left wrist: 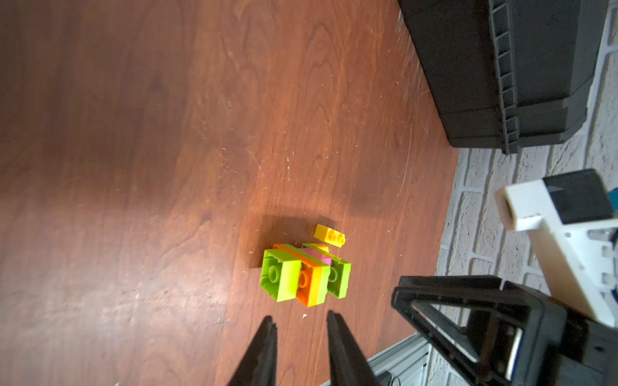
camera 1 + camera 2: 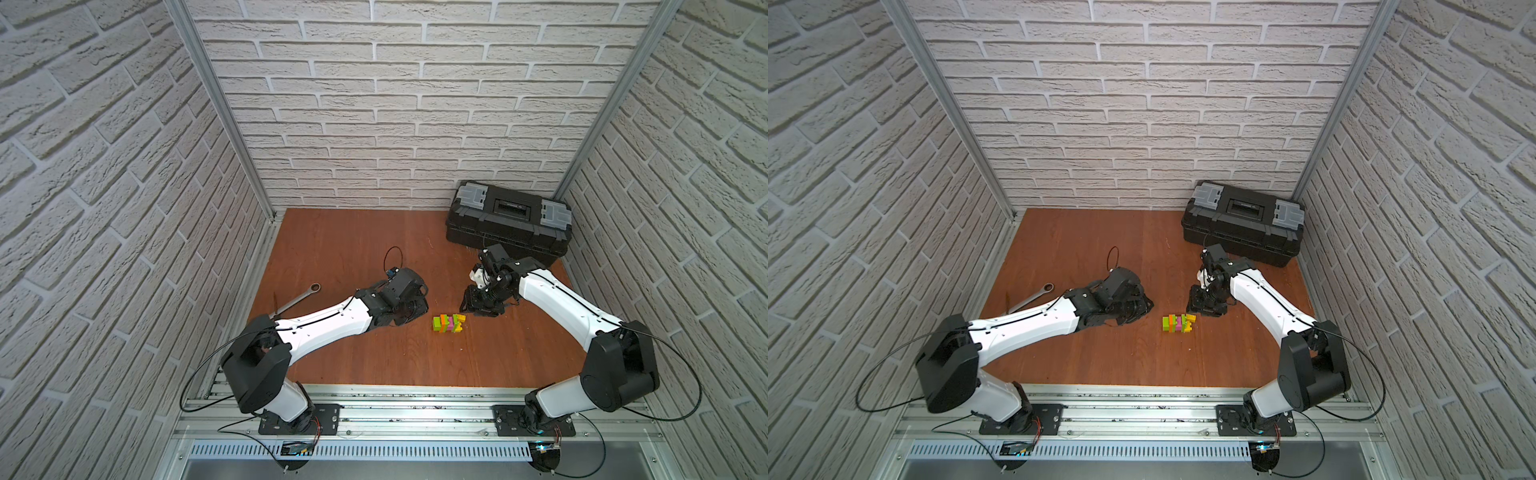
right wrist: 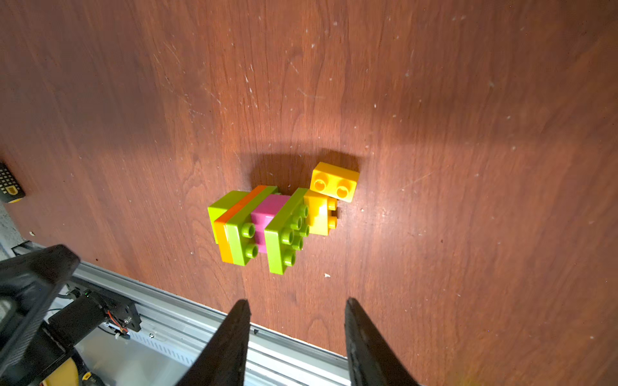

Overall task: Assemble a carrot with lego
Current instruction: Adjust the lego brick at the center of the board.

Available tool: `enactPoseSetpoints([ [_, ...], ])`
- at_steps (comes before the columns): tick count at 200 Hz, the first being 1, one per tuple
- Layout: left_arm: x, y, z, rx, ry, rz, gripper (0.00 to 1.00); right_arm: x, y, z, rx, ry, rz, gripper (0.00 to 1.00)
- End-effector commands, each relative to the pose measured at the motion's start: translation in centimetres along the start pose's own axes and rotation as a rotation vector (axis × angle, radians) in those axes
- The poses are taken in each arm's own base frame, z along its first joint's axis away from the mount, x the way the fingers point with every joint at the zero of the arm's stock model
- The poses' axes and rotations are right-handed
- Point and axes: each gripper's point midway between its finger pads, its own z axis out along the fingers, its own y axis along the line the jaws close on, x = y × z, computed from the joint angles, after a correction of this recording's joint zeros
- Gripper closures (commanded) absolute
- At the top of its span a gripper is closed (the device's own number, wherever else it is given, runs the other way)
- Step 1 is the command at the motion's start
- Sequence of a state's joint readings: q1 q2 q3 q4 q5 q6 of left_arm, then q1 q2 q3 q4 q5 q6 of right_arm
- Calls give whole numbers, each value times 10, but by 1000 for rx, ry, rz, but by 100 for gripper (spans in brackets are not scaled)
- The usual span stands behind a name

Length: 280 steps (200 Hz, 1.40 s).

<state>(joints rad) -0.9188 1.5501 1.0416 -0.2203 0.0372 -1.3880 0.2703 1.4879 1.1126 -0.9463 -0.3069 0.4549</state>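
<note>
The carrot (image 2: 449, 323) (image 2: 1178, 323) lies on its side on the wooden table between my two grippers, held by neither. It is a stack of joined lego: lime green bricks, an orange layer (image 3: 223, 234), a pink brick (image 3: 267, 214) and a yellow piece (image 3: 319, 214) at one end. A second yellow brick (image 3: 334, 182) (image 1: 329, 235) rests against that end; I cannot tell whether it is joined. My left gripper (image 1: 300, 319) is open and empty, a short way from the stack's green end (image 1: 281, 275). My right gripper (image 3: 297, 302) is open wider, also empty and apart from the stack.
A black toolbox (image 2: 509, 222) stands at the back right, just behind the right arm. A metal wrench (image 2: 297, 300) lies at the left, partly under the left arm. An aluminium rail (image 2: 415, 399) runs along the table's front edge. Brick-pattern walls close in three sides.
</note>
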Motion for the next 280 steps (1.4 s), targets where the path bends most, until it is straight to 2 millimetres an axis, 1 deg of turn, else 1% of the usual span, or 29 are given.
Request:
enactPoseSetpoints([
  [1,9,-30,18,137,44,-101,82,-1,10,1,-68,-9,17,52],
  [21,19,-39,33,176,78,-152,91,-3,10,3,-70,-7,19,56],
  [37,26,-35,42,158,101,-169,100,-5,10,4,-69,-9,22,59],
  [60,28,-20,43,99,96,-178,100,-7,11,5,-72,-7,23,62],
  [86,26,-5,35,53,68,-175,100,-8,11,9,-69,7,30,64],
  [107,25,3,32,31,58,-173,100,-6,8,14,-62,22,38,65],
  [136,28,14,39,10,71,-187,100,-5,5,19,-56,27,47,66],
  [162,32,18,51,16,93,-206,100,-6,6,19,-55,28,49,68],
  [191,36,22,58,4,112,-207,100,-6,6,19,-52,32,49,70],
  [244,39,33,61,-20,118,-210,100,-5,5,27,-52,53,53,73],
  [280,40,40,63,-31,122,-214,100,-4,11,31,-60,64,39,75],
])
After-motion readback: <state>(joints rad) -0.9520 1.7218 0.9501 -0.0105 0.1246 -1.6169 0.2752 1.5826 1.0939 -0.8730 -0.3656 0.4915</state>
